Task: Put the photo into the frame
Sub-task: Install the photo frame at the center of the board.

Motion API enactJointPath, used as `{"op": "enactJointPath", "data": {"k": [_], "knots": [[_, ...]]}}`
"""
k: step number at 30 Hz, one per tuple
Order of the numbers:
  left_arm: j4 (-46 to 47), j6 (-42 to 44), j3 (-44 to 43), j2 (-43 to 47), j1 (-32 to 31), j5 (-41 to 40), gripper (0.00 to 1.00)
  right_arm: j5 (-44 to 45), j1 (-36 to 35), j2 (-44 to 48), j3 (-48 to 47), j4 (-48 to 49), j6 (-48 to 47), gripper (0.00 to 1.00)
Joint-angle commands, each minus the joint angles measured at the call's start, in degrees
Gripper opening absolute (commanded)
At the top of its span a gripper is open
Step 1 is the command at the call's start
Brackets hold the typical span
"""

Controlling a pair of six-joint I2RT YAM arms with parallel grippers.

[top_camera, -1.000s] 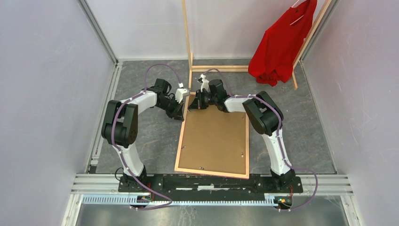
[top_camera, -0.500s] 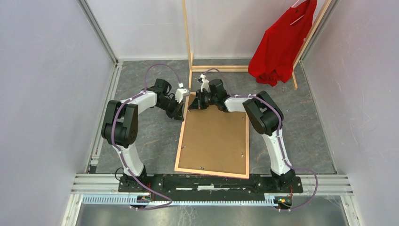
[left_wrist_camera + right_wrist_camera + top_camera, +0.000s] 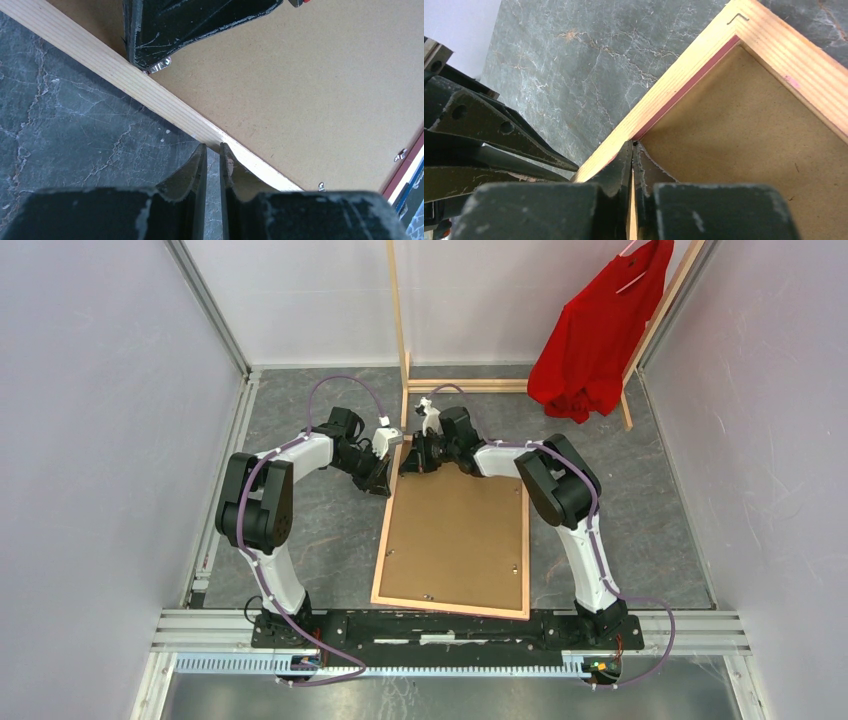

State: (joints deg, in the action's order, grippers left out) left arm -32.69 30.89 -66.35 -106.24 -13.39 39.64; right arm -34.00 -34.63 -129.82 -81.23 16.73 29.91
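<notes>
The frame (image 3: 455, 540) lies face down on the grey floor with its brown board backing up. Both grippers meet at its far left corner. My left gripper (image 3: 387, 482) comes in from outside; in the left wrist view its tips (image 3: 213, 146) touch the outer wood rim, a narrow slit apart, with the rim's edge and floor showing between them. My right gripper (image 3: 633, 144) is shut, its tips pressed into the seam between rim and backing (image 3: 744, 125), over a small metal tab (image 3: 161, 64). A thin white and blue strip (image 3: 409, 181) past the frame's near rim looks like the photo's edge; the rest of the photo is hidden.
A bare-wood clothes rack (image 3: 400, 330) stands at the back with a red shirt (image 3: 595, 335) hanging at the back right. Pale walls close in left and right. An aluminium rail (image 3: 450, 620) carrying the arm bases runs just below the frame's near edge.
The right wrist has edged very slightly to the left at the frame's corner. The left arm and the frame have not visibly moved.
</notes>
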Motion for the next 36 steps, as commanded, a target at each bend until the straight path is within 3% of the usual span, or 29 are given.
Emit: {"op": "enactJointPath", "data": {"k": [1,5,8,11,17,36], "knots": [[0.7,0.9,0.5,0.6,-1.0,-1.1,0.20,4.2,0.9,4.8,-2.5,-3.7,-3.4,0.12],[0.7,0.7,0.4,1.1,-1.0,-1.5,0.20,14.8,3.3,12.9,3.9,-3.9,-6.0,0.25],[0.7,0.7,0.5,1.0,-1.0,-1.4,0.20,23.2,5.0,19.1,10.8,-3.6,-7.0,0.25],[0.7,0.7,0.7,0.9,-1.0,-1.2,0.20,29.4,6.2,23.0,16.8,-3.3,-7.6,0.16],[0.6,0.9,0.8,1.2,-1.0,-1.2,0.20,32.0,7.8,23.9,21.1,-3.3,-7.4,0.00],[0.6,1.4,1.1,1.3,-1.3,-2.2,0.20,33.6,10.8,20.0,21.8,-1.2,-6.8,0.00]]}}
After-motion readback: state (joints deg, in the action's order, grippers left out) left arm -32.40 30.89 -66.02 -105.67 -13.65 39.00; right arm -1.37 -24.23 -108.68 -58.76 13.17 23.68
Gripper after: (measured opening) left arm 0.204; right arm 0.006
